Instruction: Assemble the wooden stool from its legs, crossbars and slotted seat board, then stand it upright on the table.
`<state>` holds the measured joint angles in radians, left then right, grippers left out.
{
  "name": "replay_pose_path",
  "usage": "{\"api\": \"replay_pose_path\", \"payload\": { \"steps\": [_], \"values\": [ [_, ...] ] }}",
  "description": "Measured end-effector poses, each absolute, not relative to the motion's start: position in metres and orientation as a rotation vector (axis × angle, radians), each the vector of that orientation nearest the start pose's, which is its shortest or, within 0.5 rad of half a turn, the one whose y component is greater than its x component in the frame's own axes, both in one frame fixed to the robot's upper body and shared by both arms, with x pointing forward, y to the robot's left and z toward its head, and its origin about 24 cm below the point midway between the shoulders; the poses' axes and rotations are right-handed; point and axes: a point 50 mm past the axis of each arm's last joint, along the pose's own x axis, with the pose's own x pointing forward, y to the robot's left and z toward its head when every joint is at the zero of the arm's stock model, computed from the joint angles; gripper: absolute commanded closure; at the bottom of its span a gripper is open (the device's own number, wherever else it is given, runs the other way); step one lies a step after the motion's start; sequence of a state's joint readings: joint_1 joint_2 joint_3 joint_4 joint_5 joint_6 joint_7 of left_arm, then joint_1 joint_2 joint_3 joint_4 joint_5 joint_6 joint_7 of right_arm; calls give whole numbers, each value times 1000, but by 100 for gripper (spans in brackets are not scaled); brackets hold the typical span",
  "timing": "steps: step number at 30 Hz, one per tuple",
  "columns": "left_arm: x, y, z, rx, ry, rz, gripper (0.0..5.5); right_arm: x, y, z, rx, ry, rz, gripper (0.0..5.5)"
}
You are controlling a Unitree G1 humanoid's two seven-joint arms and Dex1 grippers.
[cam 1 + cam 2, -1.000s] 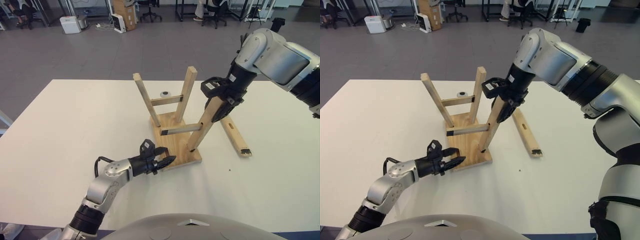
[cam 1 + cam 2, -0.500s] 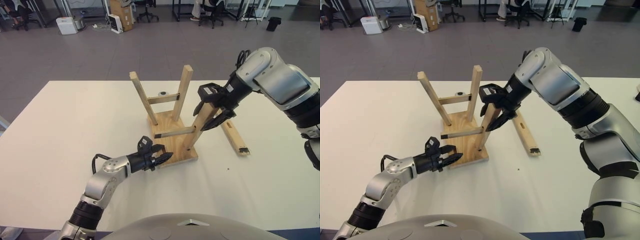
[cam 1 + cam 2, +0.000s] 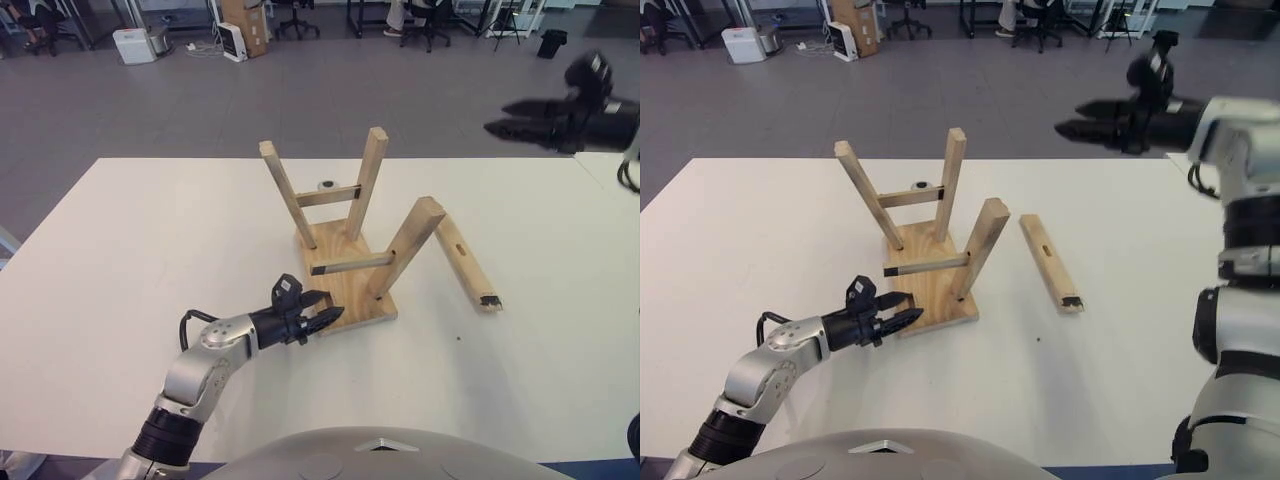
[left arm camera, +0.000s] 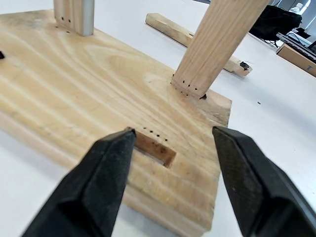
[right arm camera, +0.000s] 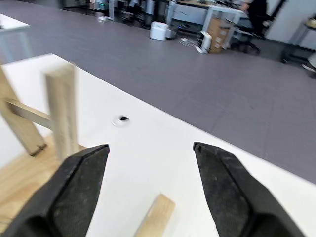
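**Ana:** The wooden stool (image 3: 352,292), where is it?

**Ben:** It sits upside down in the middle of the white table (image 3: 150,230). Start at the left end effector (image 3: 338,313), though. Its two black fingers (image 4: 106,163) are spread wide and hold nothing. They sit at the near corner of the seat board (image 4: 98,64), one on each side of an empty slot (image 4: 154,148).

**Ana:** And the right end effector (image 3: 1072,118)?

**Ben:** It is spread wide too, with nothing in it. It hangs high in the air, well away from the stool, at the far right side of the table.

**Ana:** What stands on the seat board?

**Ben:** Three legs point up. The far left leg (image 3: 285,195) and the far right leg (image 3: 367,185) have a crossbar (image 3: 330,197) between them. The near leg (image 3: 405,248) tilts to the right, and a second crossbar (image 3: 350,265) sticks out from it toward the left.

**Ana:** And the last leg (image 3: 468,263)?

**Ben:** It lies flat on the table, just beside the stool on the right. A small round thing (image 3: 328,186) lies behind the stool.
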<state>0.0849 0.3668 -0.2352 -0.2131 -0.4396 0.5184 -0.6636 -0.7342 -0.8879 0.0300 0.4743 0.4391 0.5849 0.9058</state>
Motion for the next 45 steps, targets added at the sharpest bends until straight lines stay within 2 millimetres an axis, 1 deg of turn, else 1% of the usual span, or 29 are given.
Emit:
{"api": "replay_pose_path", "payload": {
  "steps": [1, 2, 3, 4, 5, 6, 8, 10, 12, 18, 22, 23, 24, 27, 29, 32, 34, 35, 36, 37, 38, 39, 40, 41, 42, 43, 44, 45],
  "values": [
    [201, 124, 24, -200, 473, -946, 261, 327, -292, 160, -144, 390, 507, 230],
    [201, 125, 24, -197, 480, -947, 261, 316, -287, 122, -145, 452, 423, 230],
    [200, 127, 23, -193, 490, -949, 261, 302, -275, 91, -107, 480, 353, 230],
    [200, 129, 22, -187, 501, -954, 261, 288, -259, 68, -56, 503, 305, 230],
    [199, 130, 22, -184, 505, -955, 261, 279, -249, 56, -18, 514, 274, 230],
    [199, 130, 21, -185, 509, -953, 261, 272, -242, 51, -1, 516, 237, 230],
    [198, 130, 20, -187, 512, -951, 261, 261, -236, 48, -6, 508, 169, 230],
    [196, 131, 20, -186, 512, -935, 261, 246, -235, 34, -18, 553, 102, 230],
    [194, 130, 20, -181, 515, -918, 261, 236, -240, 28, -83, 571, 34, 230],
    [194, 130, 20, -182, 517, -913, 261, 234, -247, 32, -162, 531, -18, 230],
    [194, 131, 19, -185, 514, -913, 261, 230, -250, 29, -130, 557, 10, 230],
    [194, 131, 19, -186, 513, -914, 261, 225, -251, 20, -117, 603, 16, 250],
    [194, 131, 19, -187, 512, -913, 261, 222, -252, 17, -95, 613, 35, 261],
    [194, 131, 19, -187, 511, -913, 261, 219, -255, 13, -61, 634, 67, 322],
    [194, 131, 19, -187, 511, -912, 261, 218, -256, 12, -40, 637, 84, 344],
    [193, 132, 19, -190, 514, -901, 261, 217, -261, 12, -36, 640, 101, 344],
    [195, 139, 21, -235, 518, -865, 261, 216, -263, 13, -17, 638, 105, 344],
    [196, 149, 18, -254, 546, -817, 261, 217, -264, 14, -9, 628, 110, 344],
    [200, 175, 16, -288, 560, -736, 261, 217, -266, 17, 7, 600, 122, 344],
    [211, 201, 27, -305, 509, -675, 261, 218, -266, 19, 20, 571, 152, 344],
    [228, 226, 49, -277, 403, -631, 261, 222, -264, 29, 38, 506, 190, 344],
    [239, 239, 70, -262, 316, -630, 261, 229, -262, 43, 53, 429, 223, 344],
    [253, 250, 99, -245, 199, -641, 261, 242, -259, 72, 81, 292, 271, 344],
    [265, 252, 133, -237, 66, -687, 261, 254, -255, 107, 113, 134, 328, 344],
    [274, 249, 166, -239, -62, -753, 261, 261, -247, 143, 148, -24, 405, 344],
    [278, 242, 193, -241, -161, -828, 261, 262, -239, 172, 180, -145, 485, 344],
    [280, 234, 212, -261, -224, -891, 261, 261, -231, 189, 224, -210, 560, 344],
    [282, 226, 228, -293, -269, -955, 261, 258, -223, 203, 275, -248, 644, 344]
  ]
}}
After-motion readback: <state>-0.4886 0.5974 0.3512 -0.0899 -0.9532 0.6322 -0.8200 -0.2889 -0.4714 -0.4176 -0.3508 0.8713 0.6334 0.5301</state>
